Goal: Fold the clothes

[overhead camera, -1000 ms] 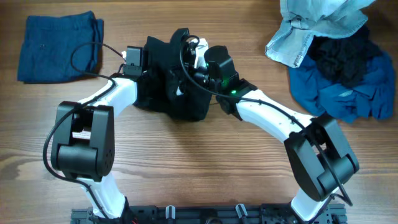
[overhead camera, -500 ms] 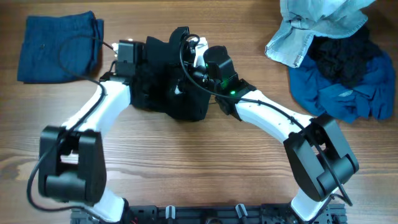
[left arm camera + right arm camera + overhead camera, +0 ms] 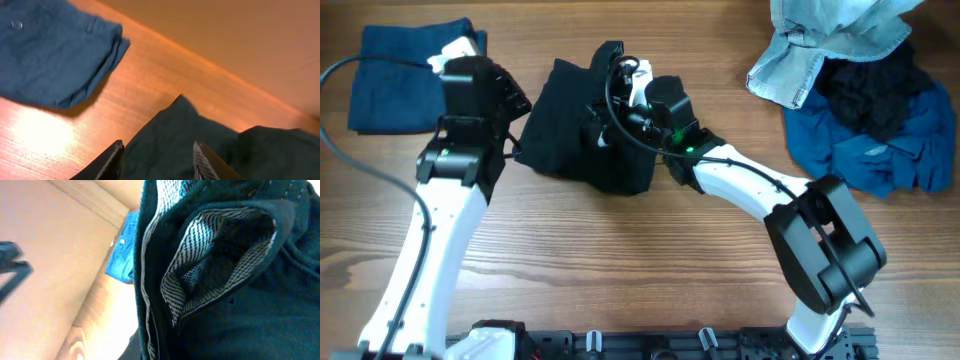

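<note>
A black garment [image 3: 575, 125] lies bunched at the table's middle. It has a striped pocket lining that shows in the right wrist view [image 3: 220, 255]. My left gripper [image 3: 518, 118] is part open in the air, beyond the garment's left edge. In the left wrist view its fingers [image 3: 159, 160] are high above the dark cloth [image 3: 175, 135] without closing on it. My right gripper [image 3: 625, 88] is buried in the garment's raised top fold and appears shut on it. Its fingers are hidden by cloth.
A folded dark blue garment [image 3: 415, 75] lies at the back left and also shows in the left wrist view [image 3: 50, 50]. A pile of light blue [image 3: 830, 40], black [image 3: 865, 95] and blue clothes [image 3: 880, 150] sits at the back right.
My left arm has swung up and to the left, away from the black garment's left side. The garment's left side now lies flatter. The right arm has barely moved.
</note>
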`<state>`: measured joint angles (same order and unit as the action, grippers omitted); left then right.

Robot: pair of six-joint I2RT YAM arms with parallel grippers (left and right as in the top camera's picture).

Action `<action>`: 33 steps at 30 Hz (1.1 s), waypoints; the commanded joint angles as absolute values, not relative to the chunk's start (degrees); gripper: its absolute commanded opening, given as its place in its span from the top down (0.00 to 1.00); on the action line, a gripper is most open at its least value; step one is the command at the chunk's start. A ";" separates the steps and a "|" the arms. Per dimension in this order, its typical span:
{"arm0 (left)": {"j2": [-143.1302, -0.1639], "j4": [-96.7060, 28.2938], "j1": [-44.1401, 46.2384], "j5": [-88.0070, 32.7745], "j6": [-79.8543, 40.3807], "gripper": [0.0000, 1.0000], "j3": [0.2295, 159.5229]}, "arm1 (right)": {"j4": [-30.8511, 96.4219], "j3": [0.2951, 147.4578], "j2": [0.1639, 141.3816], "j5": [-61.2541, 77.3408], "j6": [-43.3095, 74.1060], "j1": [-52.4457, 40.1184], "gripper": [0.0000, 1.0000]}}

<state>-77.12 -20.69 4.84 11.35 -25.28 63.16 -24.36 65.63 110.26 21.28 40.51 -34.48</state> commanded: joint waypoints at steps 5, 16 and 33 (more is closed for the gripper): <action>-74.78 -22.22 4.60 12.32 -25.96 0.57 62.92 | -31.07 66.70 112.31 21.04 36.07 -38.44 0.00; -74.87 -24.34 4.60 12.25 -25.96 0.58 62.89 | -33.10 66.76 109.75 28.18 36.64 -35.27 0.00; -86.50 -22.52 19.03 -4.03 -15.22 0.44 62.92 | 4.93 66.76 103.50 39.22 26.09 -3.36 0.00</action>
<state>-84.09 -24.45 13.63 -1.76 -19.03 63.16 1.91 66.26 105.60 35.83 30.92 -7.70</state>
